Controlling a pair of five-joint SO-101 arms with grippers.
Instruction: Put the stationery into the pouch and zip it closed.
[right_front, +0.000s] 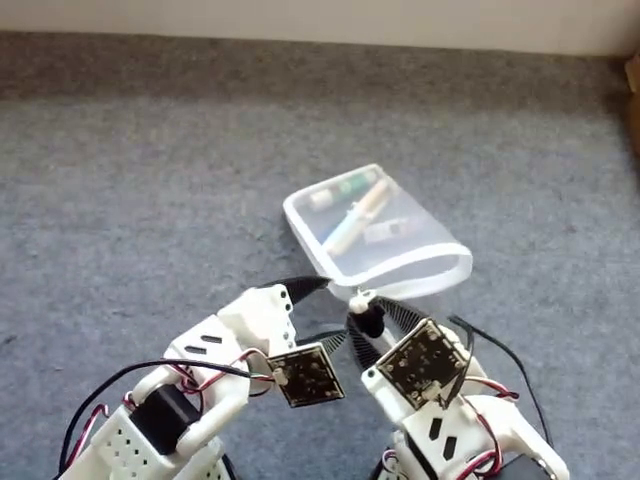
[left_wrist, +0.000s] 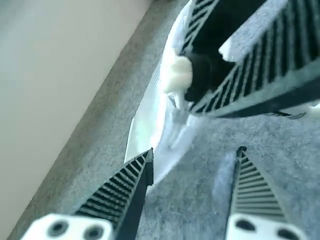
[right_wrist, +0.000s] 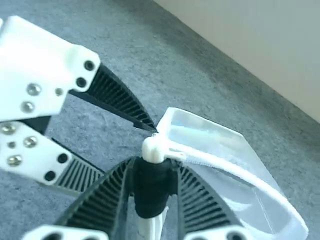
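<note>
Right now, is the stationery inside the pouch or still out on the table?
Inside. In the high view the stationery shows through the clear pouch's wall, lying wholly within its outline.

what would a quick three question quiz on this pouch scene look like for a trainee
1. True or false: the stationery lies inside the pouch.
2. Pick one: the right pincer is shut on A) a pen, B) the zipper pull, C) nothing.
3. Fill the gap: the left pincer, next to the pouch, is ____ (open or shut).

Key: 1 true; 2 B; 3 open.
</note>
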